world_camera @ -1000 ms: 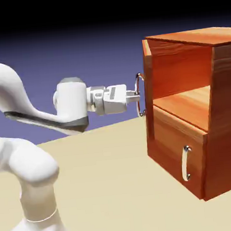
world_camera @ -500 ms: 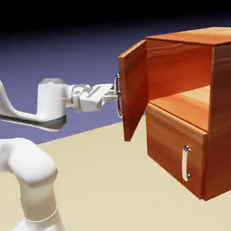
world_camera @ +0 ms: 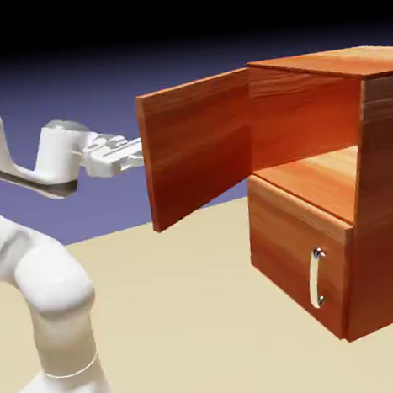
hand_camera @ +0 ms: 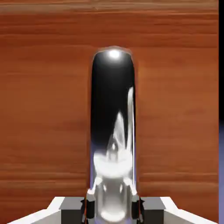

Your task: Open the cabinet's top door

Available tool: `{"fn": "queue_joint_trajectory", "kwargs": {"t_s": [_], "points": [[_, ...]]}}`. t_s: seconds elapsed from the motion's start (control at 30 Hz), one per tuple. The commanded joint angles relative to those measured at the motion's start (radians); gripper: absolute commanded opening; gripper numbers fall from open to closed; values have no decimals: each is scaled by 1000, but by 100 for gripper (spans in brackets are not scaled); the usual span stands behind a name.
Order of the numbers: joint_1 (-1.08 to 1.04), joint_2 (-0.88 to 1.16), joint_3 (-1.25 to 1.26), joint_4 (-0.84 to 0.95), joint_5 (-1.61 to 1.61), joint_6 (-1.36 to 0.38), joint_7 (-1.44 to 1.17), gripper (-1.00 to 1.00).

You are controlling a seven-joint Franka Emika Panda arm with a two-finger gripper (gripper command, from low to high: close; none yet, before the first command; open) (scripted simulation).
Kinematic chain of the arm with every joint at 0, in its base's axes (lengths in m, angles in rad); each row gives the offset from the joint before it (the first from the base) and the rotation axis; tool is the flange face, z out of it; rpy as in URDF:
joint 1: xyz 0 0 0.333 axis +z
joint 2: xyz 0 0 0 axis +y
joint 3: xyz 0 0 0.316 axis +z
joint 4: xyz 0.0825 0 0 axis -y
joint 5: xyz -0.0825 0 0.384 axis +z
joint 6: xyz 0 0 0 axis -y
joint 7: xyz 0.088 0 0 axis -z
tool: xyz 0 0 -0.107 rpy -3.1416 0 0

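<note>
We see the tool clenched on the top door's silver handle. The top door stands wide open, its handle apparently hidden behind it in the exterior view.

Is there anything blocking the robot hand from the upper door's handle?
No, nothing visible does: the gripper is shut on the silver handle, with a fingertip on either side of it.
</note>
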Motion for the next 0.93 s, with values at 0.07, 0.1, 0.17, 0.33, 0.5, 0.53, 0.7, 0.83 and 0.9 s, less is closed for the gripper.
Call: {"fn": "queue_joint_trajectory", "kwargs": {"t_s": [0.07, 0.1, 0.17, 0.33, 0.5, 0.53, 0.7, 0.83, 0.9], "points": [[-91, 73, 109, 98, 41, -104, 28, -100], [-123, 94, 145, 129, 51, -135, 36, -100], [-190, 132, 218, 185, 69, -190, 53, -100], [-368, 180, 397, 302, 108, -287, 75, -100], [-549, 177, 564, 402, 148, -350, 74, -100], [-585, 175, 597, 423, 155, -363, 74, -100], [-766, 159, 760, 533, 190, -432, 72, -100], [-911, 64, 853, 649, 246, -472, 22, -100], [-974, 12, 885, 712, 273, -496, -8, -100]]}}
